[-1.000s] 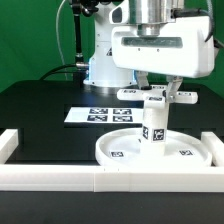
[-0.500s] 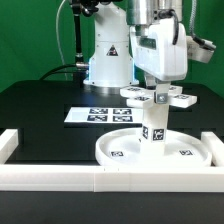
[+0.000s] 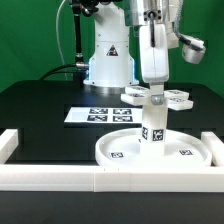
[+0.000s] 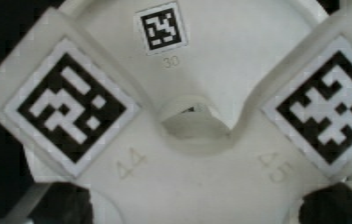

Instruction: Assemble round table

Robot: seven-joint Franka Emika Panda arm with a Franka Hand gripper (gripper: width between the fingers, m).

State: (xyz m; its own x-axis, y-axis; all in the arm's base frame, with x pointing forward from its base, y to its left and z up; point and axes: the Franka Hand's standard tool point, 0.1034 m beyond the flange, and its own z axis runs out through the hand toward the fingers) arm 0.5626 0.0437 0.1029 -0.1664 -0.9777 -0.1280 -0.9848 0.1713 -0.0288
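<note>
Jaws grip the tagged white cross-shaped base piece atop the upright leg.

Over the round disc the way down is taken: the leg stands upright at its middle with the cross-shaped base piece on top and the gripper right above it. The border rail blocks the near edge. The black table at the exterior view's left lies open, with only the flat marker board behind the disc.

I can read no words; only the numbers 30, 44 and 45 beside the black-and-white square tags on the round disc and my cross-shaped base piece.
</note>
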